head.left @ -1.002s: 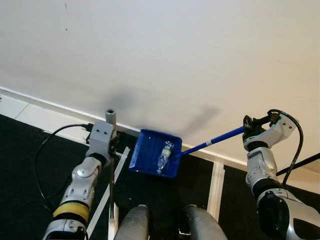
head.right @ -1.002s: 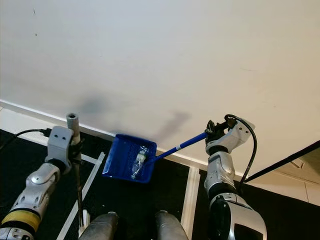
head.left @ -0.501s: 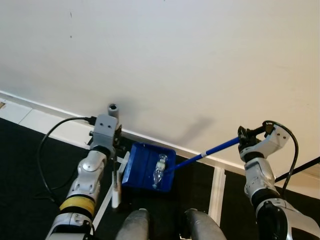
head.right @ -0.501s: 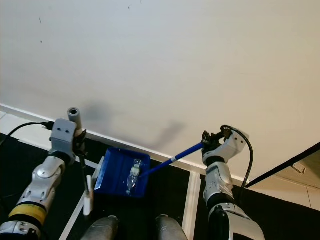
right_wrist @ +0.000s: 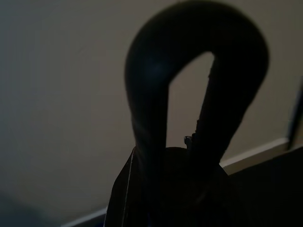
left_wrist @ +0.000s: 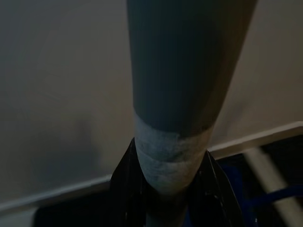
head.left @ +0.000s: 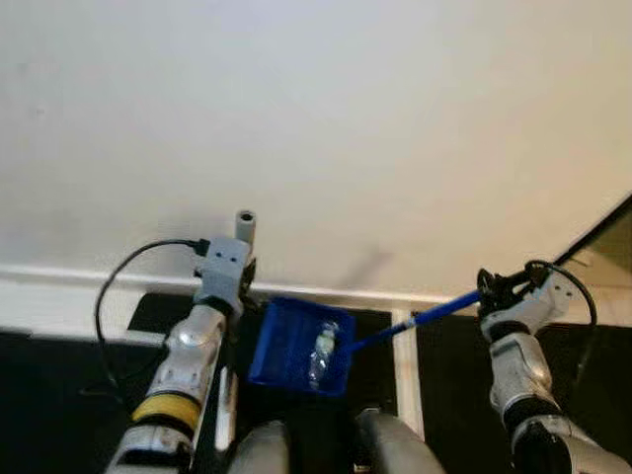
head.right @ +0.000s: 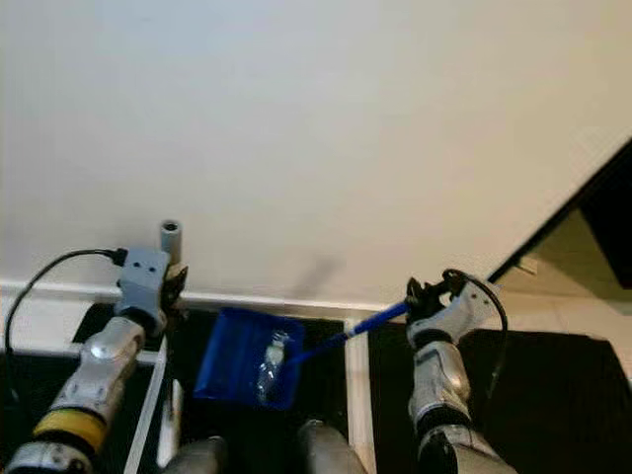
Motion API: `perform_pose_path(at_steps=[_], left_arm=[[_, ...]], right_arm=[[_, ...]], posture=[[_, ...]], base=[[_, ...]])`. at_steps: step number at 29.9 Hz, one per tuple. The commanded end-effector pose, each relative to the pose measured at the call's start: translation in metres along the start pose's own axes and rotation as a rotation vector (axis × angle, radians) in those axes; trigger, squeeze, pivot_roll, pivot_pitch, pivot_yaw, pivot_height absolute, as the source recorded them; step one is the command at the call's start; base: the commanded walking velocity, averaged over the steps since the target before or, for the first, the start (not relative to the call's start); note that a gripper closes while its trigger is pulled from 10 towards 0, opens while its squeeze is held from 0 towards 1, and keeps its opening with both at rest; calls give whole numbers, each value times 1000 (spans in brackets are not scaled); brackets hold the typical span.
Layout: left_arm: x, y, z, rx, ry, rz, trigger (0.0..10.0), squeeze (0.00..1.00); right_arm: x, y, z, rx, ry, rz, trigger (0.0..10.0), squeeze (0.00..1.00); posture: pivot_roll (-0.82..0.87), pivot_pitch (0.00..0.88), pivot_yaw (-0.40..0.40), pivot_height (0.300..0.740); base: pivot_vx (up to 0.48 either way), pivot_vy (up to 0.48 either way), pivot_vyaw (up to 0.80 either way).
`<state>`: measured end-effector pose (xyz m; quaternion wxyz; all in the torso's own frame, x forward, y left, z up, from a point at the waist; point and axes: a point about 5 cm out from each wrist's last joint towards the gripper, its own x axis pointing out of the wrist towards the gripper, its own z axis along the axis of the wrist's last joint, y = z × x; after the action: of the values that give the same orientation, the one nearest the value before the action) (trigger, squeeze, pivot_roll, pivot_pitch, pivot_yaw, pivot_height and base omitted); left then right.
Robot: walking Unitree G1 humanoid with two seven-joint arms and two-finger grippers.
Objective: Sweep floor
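Blue dustpan sits above the dark floor near the white wall, carrying a clear bottle. Right gripper is closed on the pan's long handle. Left gripper is clamped round the grey broom pole.

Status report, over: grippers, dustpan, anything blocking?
Left gripper shut on broom handle. Right gripper shut on blue dustpan handle. Bottle lying in pan. Wall close ahead.
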<state>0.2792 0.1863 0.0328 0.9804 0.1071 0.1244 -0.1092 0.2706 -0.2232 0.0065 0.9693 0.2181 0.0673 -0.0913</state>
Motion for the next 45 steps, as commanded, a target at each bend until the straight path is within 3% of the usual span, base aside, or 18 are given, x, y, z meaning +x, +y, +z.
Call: perform_pose_path(at_steps=[1, 26, 45], left_arm=[[1, -9, 1, -9, -19, -24, 10000, 0], [1, -19, 4, -115, -75, -73, 10000, 0], [1, -24, 5, -129, -93, -105, 10000, 0]], right_arm=[[0, 3, 2, 3, -24, 22, 10000, 0], [4, 3, 11, 0, -39, 24, 10000, 0], [2, -5, 15, -9, -40, -1, 10000, 0]], posture=[[89, 40, -54, 740], [72, 45, -53, 740], [67, 51, -53, 740]], base=[[0, 0, -800], [0, 0, -800], [0, 0, -800]])
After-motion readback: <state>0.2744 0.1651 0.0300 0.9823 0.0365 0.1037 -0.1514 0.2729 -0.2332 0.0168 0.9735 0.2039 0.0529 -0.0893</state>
